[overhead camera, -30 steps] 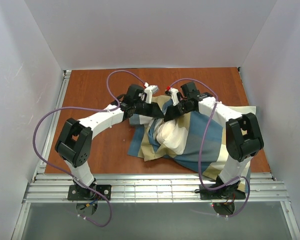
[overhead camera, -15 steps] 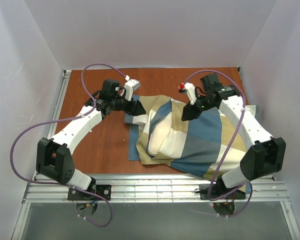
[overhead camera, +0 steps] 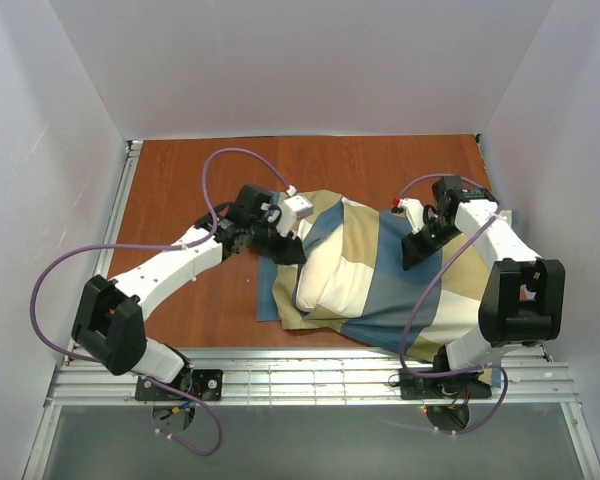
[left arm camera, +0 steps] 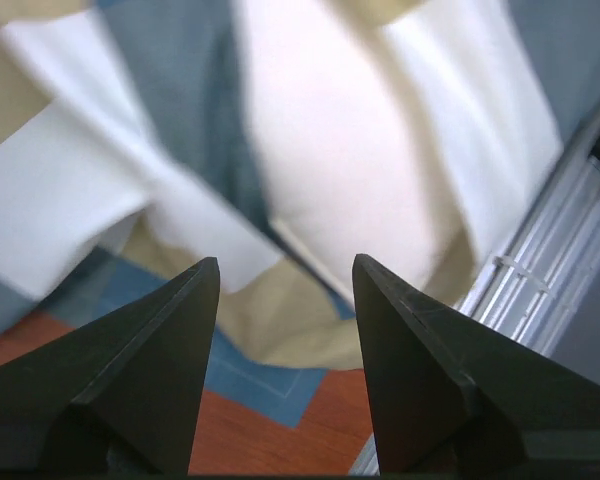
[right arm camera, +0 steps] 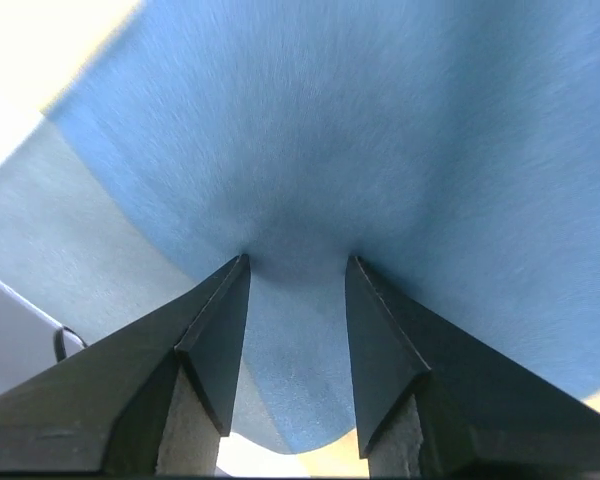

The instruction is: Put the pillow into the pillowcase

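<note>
from above, the pillowcase (overhead camera: 410, 290) lies right of centre on the worktop (overhead camera: 185, 185), with the pillow (overhead camera: 330, 285) showing cream at its near-left opening. only the left wrist view shows the left gripper (left arm camera: 285, 265) apart and empty over that opening. in the right wrist view, the right gripper (right arm camera: 297, 262) dents blue cloth; i cannot tell if it pinches.

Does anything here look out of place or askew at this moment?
Yes. The pillowcase lies crooked and rumpled on the table, its near right corner apparently over the edge, on the metal rails. The pillow is only partly inside; its cream end shows at the left opening.
</note>
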Robot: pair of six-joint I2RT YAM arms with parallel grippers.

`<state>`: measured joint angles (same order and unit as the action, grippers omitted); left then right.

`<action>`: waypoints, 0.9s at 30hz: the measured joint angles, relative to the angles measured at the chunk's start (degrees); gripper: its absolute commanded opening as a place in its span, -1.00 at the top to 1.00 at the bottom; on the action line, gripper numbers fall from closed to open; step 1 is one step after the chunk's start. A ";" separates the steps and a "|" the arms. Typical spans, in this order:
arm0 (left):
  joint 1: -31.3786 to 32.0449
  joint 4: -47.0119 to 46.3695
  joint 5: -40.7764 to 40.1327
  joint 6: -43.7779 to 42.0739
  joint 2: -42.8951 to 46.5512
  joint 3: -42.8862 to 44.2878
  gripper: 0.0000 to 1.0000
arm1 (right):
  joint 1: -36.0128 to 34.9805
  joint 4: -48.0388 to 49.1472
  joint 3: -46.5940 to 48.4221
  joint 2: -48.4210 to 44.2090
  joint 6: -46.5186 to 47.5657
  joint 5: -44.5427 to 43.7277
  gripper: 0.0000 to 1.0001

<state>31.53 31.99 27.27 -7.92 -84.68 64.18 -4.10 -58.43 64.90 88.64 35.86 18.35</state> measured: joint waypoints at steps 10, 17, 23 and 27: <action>10.38 -3.54 -11.50 0.11 -5.49 0.33 -0.06 | -8.59 -0.09 7.30 -3.87 -4.48 10.84 0.23; 10.23 -7.19 -18.49 1.86 -11.28 0.07 0.52 | -16.22 8.41 -3.39 -5.99 -10.27 19.76 0.46; 8.90 -7.61 -19.10 2.32 -10.95 -0.11 1.00 | -19.02 20.06 -10.34 -1.88 -19.91 18.01 0.41; 8.26 -3.72 -16.76 1.68 -8.33 -0.11 1.00 | -19.67 24.11 -9.44 2.62 -25.83 15.78 0.33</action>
<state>39.79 28.27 10.50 -6.24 -93.01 64.07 -23.77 -34.33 55.46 91.26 10.02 34.13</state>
